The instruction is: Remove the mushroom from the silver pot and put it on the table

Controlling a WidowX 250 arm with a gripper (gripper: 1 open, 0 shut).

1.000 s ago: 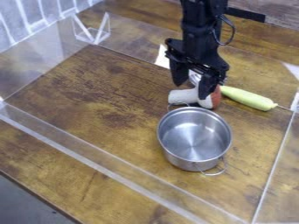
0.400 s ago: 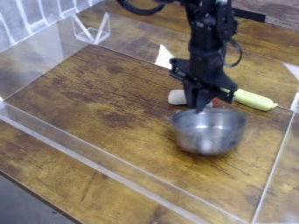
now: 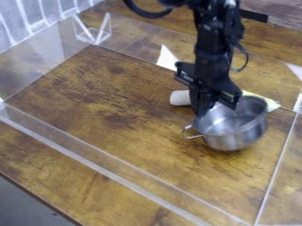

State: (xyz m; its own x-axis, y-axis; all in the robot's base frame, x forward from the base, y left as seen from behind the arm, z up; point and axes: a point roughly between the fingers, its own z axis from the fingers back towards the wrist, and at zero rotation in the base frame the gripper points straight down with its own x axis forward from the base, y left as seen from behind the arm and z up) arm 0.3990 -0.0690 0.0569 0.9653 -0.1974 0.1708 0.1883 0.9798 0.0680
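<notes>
The silver pot (image 3: 236,131) hangs tilted from my gripper at the right of the table (image 3: 106,97), with one loop handle sticking out to its left. My gripper (image 3: 213,102) points down at the pot's back-left rim, and its fingers look closed together. They pinch the rim. The mushroom (image 3: 179,97) lies on the wood just left of the gripper, outside the pot. Only its white stem shows, since the fingers hide the cap.
A yellow-green corn-like toy (image 3: 274,104) pokes out behind the pot near the right acrylic wall (image 3: 289,150). Another clear wall (image 3: 83,150) borders the front. A pale scrap (image 3: 165,56) lies behind the arm.
The fingers came down on the pot's back rim and closed on it. The pot, which stood upright in front of the gripper, tipped as it was lifted and carried to the right. The mushroom stem stayed roughly in place.
</notes>
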